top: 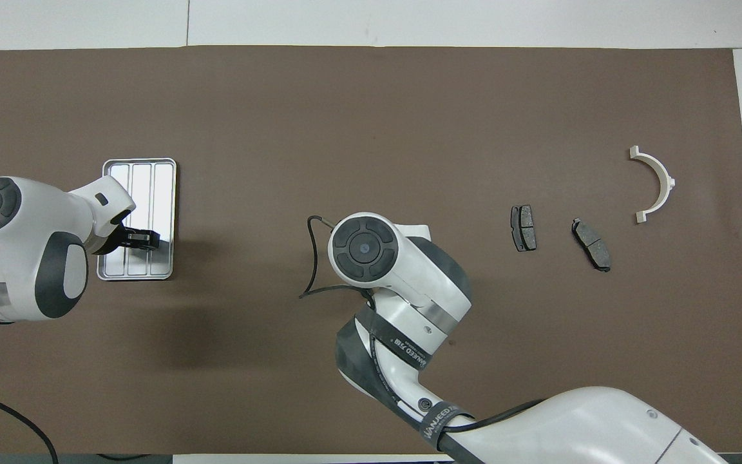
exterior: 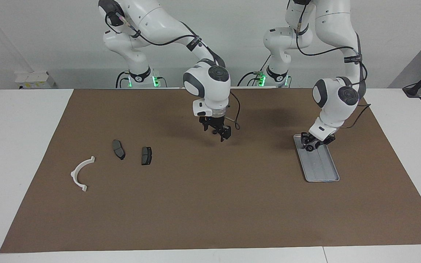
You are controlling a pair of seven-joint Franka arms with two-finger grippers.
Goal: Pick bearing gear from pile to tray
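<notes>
Bearing gear delivery to the tray seemed to be the step in hand. The brown mat (exterior: 210, 204) covered most of the table. On it, toward the left arm's end, lay the tray (exterior: 323, 171). The left gripper (exterior: 311, 143) hung low over the tray's end nearer to the robots; whether it was clenched or released I could not tell. The right gripper (exterior: 222, 134) was moving over the middle of the mat, its jaws apart and holding nothing. The pile was well apart, toward the right arm's end: a white half-ring (exterior: 79, 173) and two brake pads (exterior: 118, 149). A small dark round piece (exterior: 309, 148), probably the bearing gear, showed at the left gripper's tip, just over the tray floor. I could not tell whether it rested there. To do this well, I think the release should happen very low, because a round part may roll over the low rim. The gripper should then rise straight up.
</notes>
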